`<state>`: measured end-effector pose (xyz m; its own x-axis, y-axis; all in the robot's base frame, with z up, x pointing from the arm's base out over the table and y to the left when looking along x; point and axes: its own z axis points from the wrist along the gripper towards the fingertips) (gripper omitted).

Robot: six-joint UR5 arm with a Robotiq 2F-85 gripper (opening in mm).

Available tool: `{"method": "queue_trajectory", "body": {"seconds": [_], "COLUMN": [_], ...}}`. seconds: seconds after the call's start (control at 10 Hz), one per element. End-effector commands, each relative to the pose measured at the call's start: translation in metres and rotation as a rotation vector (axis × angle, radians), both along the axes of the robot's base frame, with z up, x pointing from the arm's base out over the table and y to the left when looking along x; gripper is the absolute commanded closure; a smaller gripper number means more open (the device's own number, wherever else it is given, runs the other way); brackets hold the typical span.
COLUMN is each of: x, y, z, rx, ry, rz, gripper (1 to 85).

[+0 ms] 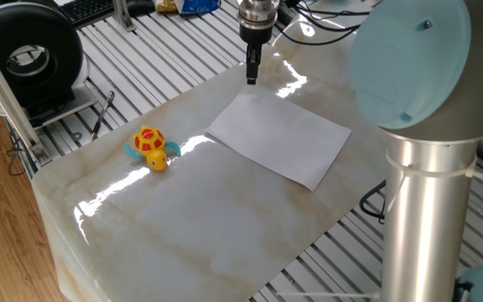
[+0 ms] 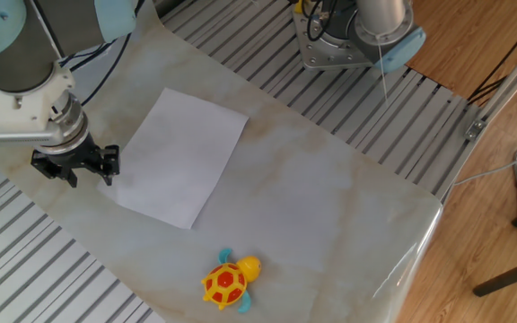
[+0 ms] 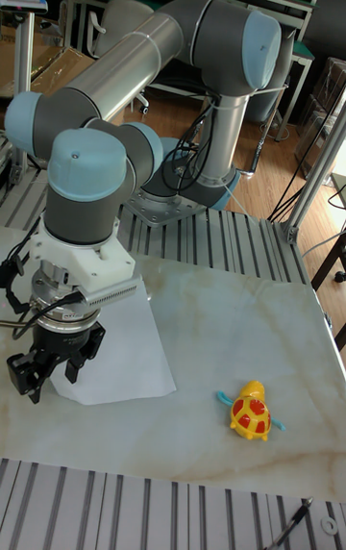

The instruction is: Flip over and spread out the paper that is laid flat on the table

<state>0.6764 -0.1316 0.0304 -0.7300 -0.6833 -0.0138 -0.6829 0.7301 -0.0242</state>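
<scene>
The paper (image 1: 279, 137) lies flat on the glossy marble table (image 1: 199, 218), a plain white sheet with all four corners down. It shows again as the paper (image 2: 182, 152) and the paper (image 3: 135, 358). My gripper (image 2: 91, 174) hangs just off the sheet's edge near one corner, over bare table, its two black fingers apart with nothing between them. In one fixed view the gripper (image 1: 251, 74) points straight down just beyond the far corner. The tall view shows the gripper (image 3: 48, 379) beside the sheet's near-left corner.
A yellow and red toy turtle (image 1: 150, 147) sits on the table apart from the sheet, also seen as the turtle (image 2: 227, 281). Ribbed grey metal frame (image 2: 25, 269) surrounds the slab. The arm's base column (image 1: 426, 201) stands at the table's side.
</scene>
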Motion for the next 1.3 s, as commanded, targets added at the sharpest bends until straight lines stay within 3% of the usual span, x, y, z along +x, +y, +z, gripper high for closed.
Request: {"method": "queue_trajectory", "body": {"seconds": [0.0,0.2,0.6,1.2], "x": [0.001,-0.002,-0.002,0.001], "y": [0.003,0.021,0.014,0.022], "z": [-0.002,-0.002,-0.008,-0.008], "rx": [0.026,0.084,0.072,0.101], "ry": [-0.003,0.009,-0.003,-0.018], "rz": [-0.016,-0.036,-0.033,-0.051], "gripper": [28.7,28.7,31.7,34.7]}}
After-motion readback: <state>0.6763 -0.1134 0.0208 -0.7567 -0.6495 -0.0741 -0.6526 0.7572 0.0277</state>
